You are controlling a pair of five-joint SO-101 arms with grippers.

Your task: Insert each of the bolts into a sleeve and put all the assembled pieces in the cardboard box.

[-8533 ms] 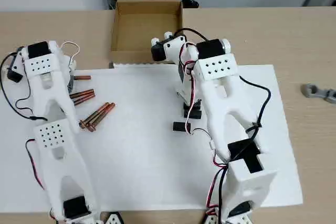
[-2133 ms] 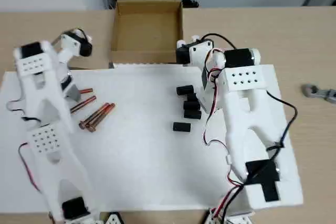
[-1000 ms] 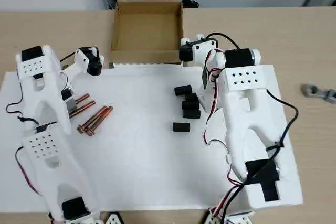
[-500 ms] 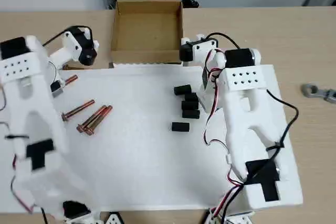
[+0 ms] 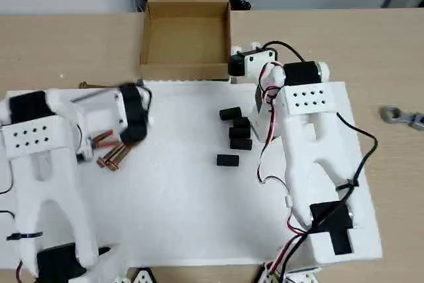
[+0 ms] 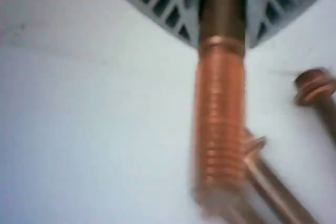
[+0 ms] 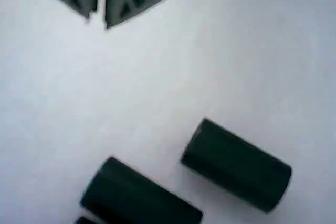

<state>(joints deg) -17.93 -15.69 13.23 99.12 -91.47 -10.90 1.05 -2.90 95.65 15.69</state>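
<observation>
Left gripper point(image 6: 220, 24): clamped on a copper bolt point(image 6: 219, 124), which is held over the white sheet point(image 5: 179, 210).
Loose bolts point(image 5: 109, 156): laid close together on the sheet, perhaps three; blurred.
Right gripper point(image 7: 102, 17): closed to a thin slit, nothing held, near the sleeves point(image 5: 238, 130).
Cardboard box point(image 5: 185, 34): set beyond the sheet.

The open cardboard box point(image 5: 184, 70) stands upright. Seemingly 5 black sleeves point(image 5: 241, 133) lie on their sides before its right corner. Copper bolts point(image 5: 116, 155) lie before its left corner, and 1 bolt point(image 6: 219, 129) is clamped in the left gripper point(image 6: 220, 34).
</observation>
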